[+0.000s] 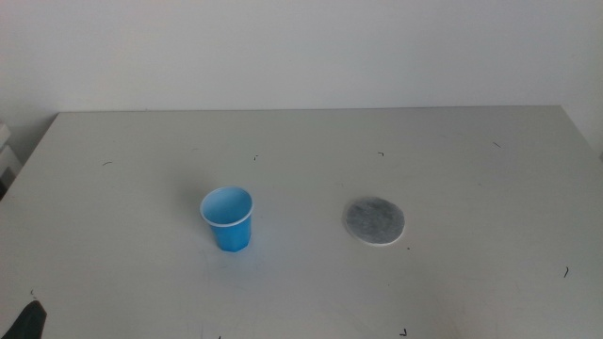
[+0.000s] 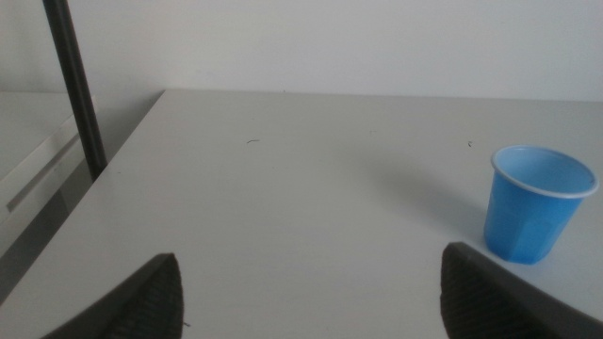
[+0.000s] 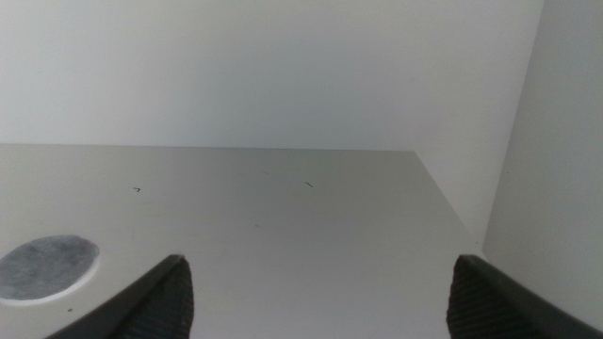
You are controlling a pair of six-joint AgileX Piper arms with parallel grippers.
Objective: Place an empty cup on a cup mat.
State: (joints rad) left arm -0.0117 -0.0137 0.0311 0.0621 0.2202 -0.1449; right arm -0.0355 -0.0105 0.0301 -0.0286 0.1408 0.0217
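Cup (image 1: 227,218) upright, left of cup mat (image 1: 374,220), well apart. Both grippers' jaws spread, empty. Left gripper (image 2: 311,287): grasp mid-wall, avoid crushing.

Little of the robot showed. The left gripper (image 2: 311,292) appeared as two matte black jaws with rounded, blunt tips. The right gripper (image 3: 320,299) had matching dark jaws, faintly textured. A dark sliver (image 1: 31,320) sat in the middle view's bottom left corner.
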